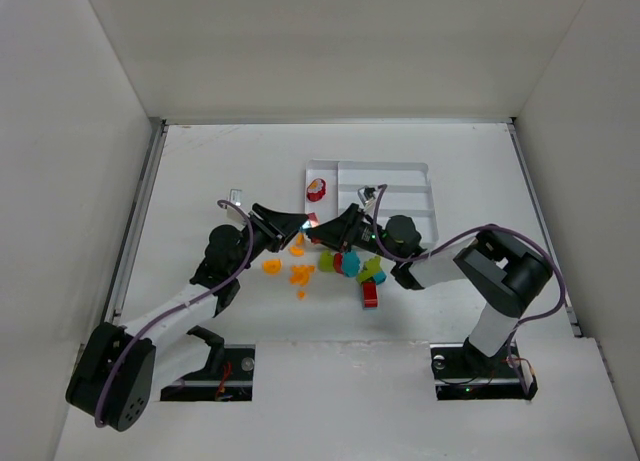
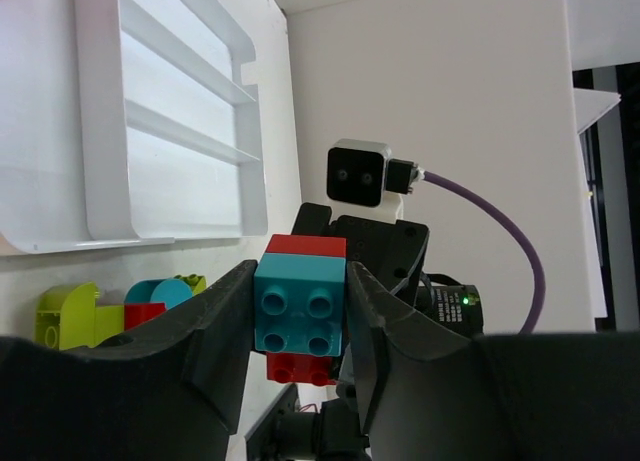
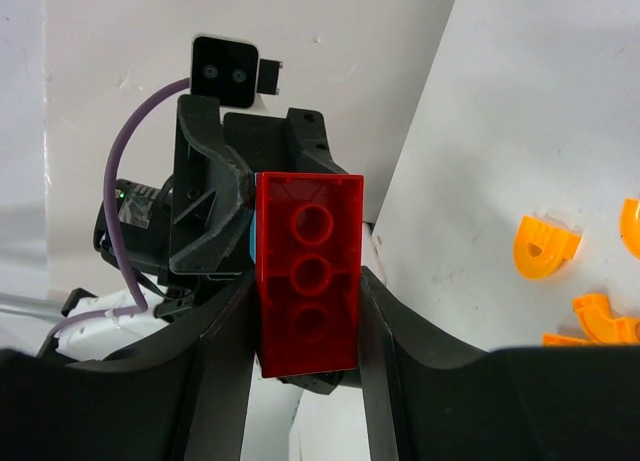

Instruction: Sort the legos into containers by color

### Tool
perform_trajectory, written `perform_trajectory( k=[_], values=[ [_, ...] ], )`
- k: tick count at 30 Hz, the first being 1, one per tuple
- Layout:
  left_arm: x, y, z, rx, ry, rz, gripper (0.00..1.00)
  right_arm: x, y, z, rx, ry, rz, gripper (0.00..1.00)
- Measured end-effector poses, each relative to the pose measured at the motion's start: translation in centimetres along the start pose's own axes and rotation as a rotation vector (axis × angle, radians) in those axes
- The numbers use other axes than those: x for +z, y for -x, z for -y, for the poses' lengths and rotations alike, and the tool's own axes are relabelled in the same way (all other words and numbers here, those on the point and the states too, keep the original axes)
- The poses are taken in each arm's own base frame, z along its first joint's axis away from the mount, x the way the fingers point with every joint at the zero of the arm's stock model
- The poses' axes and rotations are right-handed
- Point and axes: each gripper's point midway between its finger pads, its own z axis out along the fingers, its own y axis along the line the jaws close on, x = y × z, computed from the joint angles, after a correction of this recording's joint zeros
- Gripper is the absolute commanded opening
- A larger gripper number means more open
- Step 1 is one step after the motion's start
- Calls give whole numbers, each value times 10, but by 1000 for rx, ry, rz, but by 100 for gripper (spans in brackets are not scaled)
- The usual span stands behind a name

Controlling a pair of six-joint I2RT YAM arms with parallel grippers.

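left gripper clamped on the teal brick. right gripper clamped on the red brick stuck to it, the pair held just in front of the tray. hard, light, slick plastic: grip the flat sides, and expect a stiff joint. all three views show other legos loose on the tabletop. the wrist views show each grip.
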Motion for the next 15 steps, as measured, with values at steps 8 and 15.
perform_trajectory(
  k=[8,15],
  values=[
    [0,-1,-1,12,2,-3,17,-1,0,1,1,-1,2,39],
    [-4,2,-7,21,24,-11,10,-8,4,9,-4,-21,7,39]
  ],
)
